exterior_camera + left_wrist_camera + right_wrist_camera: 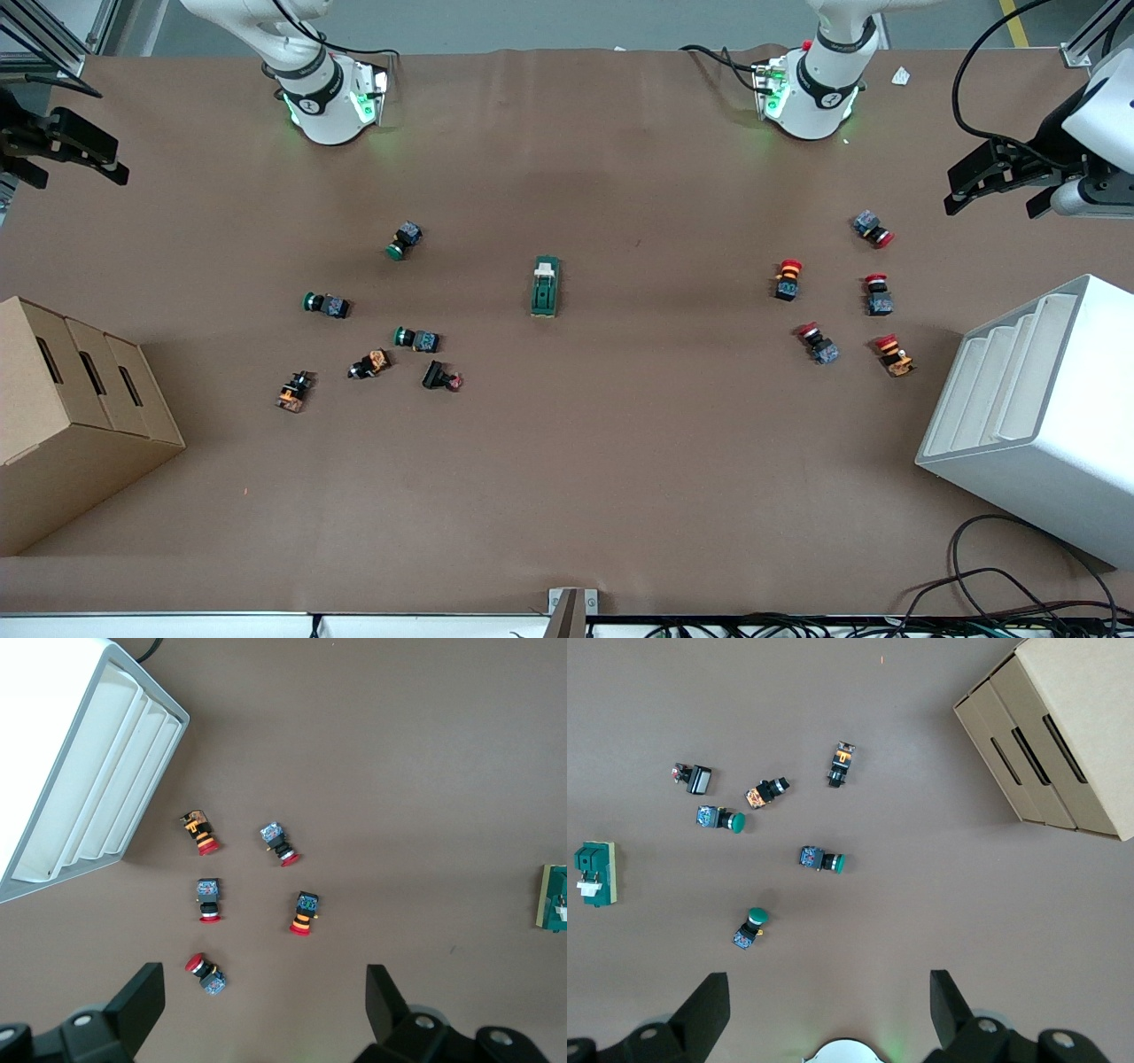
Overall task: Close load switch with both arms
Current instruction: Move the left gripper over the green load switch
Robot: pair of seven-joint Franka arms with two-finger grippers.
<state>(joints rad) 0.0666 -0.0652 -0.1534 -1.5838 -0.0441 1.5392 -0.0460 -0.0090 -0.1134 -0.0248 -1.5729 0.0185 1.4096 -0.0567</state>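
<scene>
The load switch [546, 286], a dark-green block with a cream-white toggle, lies at the middle of the brown table. It also shows at the edge of the left wrist view [555, 897] and in the right wrist view [595, 873]. My left gripper [990, 207] is open and empty, up in the air over the left arm's end of the table, above the red-capped buttons [206, 974]. My right gripper [78, 177] is open and empty, up in the air over the right arm's end. Both are well apart from the switch.
Several green-capped and orange push buttons [406, 239] lie toward the right arm's end, several red-capped ones [788, 279] toward the left arm's end. A cardboard box [71, 416] and a white slotted rack [1036, 416] stand at the table's ends.
</scene>
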